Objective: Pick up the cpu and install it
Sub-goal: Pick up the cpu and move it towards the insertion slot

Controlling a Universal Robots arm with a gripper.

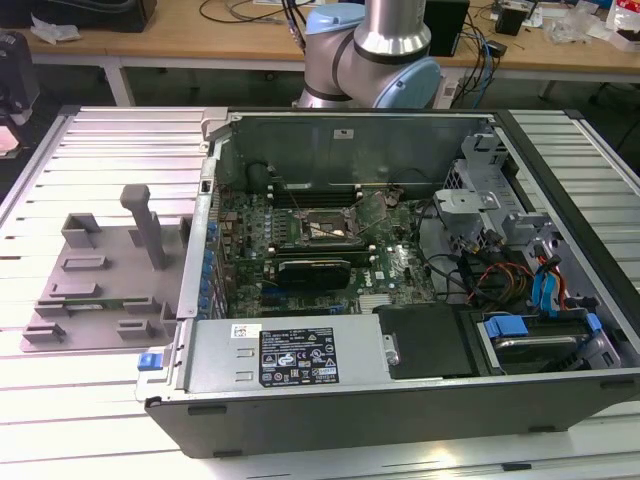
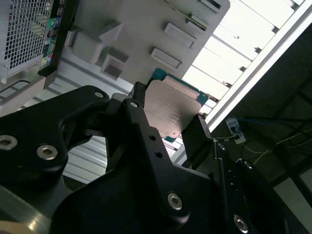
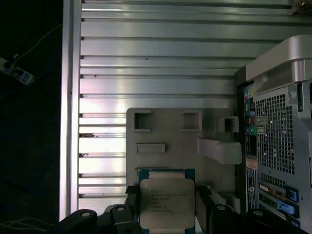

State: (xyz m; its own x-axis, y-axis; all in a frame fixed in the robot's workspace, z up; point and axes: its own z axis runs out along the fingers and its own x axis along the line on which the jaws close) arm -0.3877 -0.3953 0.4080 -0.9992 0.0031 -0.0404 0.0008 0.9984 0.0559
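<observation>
My tool (image 3: 167, 197) clamped the cpu (image 3: 167, 207) by two opposite edges, over the grey tray (image 3: 165, 129) on the bench (image 1: 100, 150). In the exterior view, the tray lay at nine o'clock from the open computer case (image 1: 400, 420).

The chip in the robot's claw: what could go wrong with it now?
The chip is pinched only by its edges in the gripper, so it might slip and drop onto the grey tray. The computer case has tall walls and loose cables inside, so the arm might bump them, or the chip might land crooked in the socket.
</observation>
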